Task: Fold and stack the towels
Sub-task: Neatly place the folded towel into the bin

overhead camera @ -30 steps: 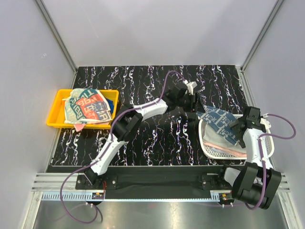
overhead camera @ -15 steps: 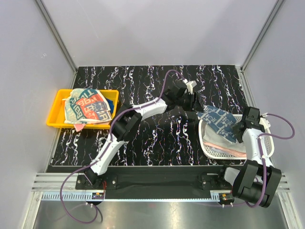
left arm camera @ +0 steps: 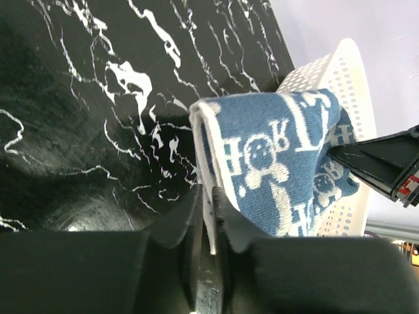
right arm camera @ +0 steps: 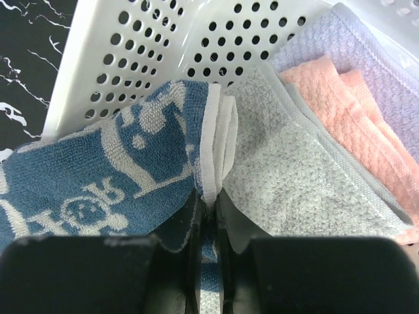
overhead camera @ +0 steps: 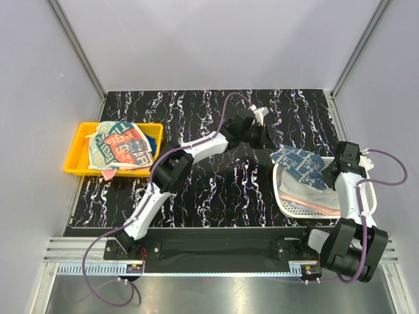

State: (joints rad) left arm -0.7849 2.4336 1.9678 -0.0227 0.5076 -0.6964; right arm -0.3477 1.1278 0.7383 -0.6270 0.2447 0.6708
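Slack mostly gone from the blue-patterned towel [overhead camera: 301, 167]. Compared with a second ago, left and right tools barely moved. Cloth hardly shifted between the two as a result, and still resting on the pile below. Reads as the pick-up step still under way: just gripped, not yet taken out for spreading on the worktop [overhead camera: 216, 183], with the fold itself not yet begun.

Left tool closed on one hemmed corner, white border clamped between the jaws in the left wrist view. Right tool closed on the opposite hemmed edge, white border likewise nipped tight in the right wrist view.

Hangs across the far-left rim of the basket: left end out above the worktop just beside the basket, right end above the basket's interior. Long axis from far-left to near-right in the top view, tool to tool, blue pattern facing up.

Left underneath in the basket: whitish towel [right arm camera: 288, 163], pink towel [right arm camera: 340, 111], pale blue towel [right arm camera: 380, 52], all untouched. Well apart on the left, in the yellow tray [overhead camera: 73, 163], folded printed towels [overhead camera: 121, 145] already stacked, so several done and several to go.
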